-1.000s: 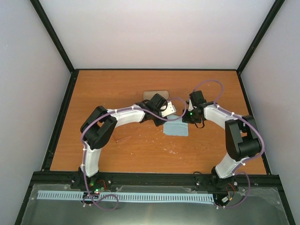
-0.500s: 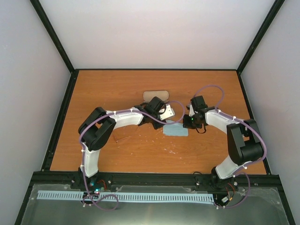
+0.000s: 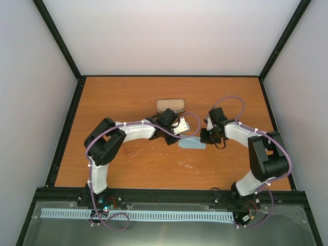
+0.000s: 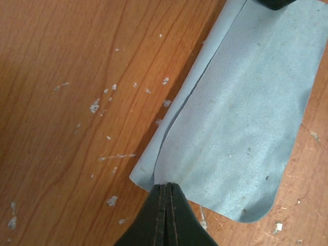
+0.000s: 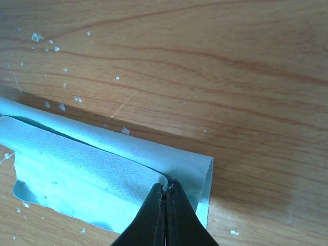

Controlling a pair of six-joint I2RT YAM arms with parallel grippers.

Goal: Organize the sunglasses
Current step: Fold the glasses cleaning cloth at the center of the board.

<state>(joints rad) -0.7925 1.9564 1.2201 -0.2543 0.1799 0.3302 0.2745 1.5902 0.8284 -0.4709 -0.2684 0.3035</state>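
A light blue-grey cloth (image 3: 192, 143) is laid on the orange-brown wooden table (image 3: 118, 95) and is folded over on itself, an upper layer resting on a lower one whose edge is left showing along one side. An oblong grey-and-brown case (image 3: 170, 105) is set farther back, apart from it. Small white flecks (image 4: 95, 106) are scattered over the wood beside the cloth.

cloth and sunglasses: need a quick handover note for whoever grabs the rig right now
Grippers: the left gripper is shut, pinching the cloth at one end of its fold; the right gripper is shut on the other end.
Things: the cloth lies mid-table, folded double. The case sits beyond it, clear of both grippers. The sunglasses show faintly on the wood by the left arm, loose.
Done: cloth fold.
Left: release the cloth, then probably stow the sunglasses.
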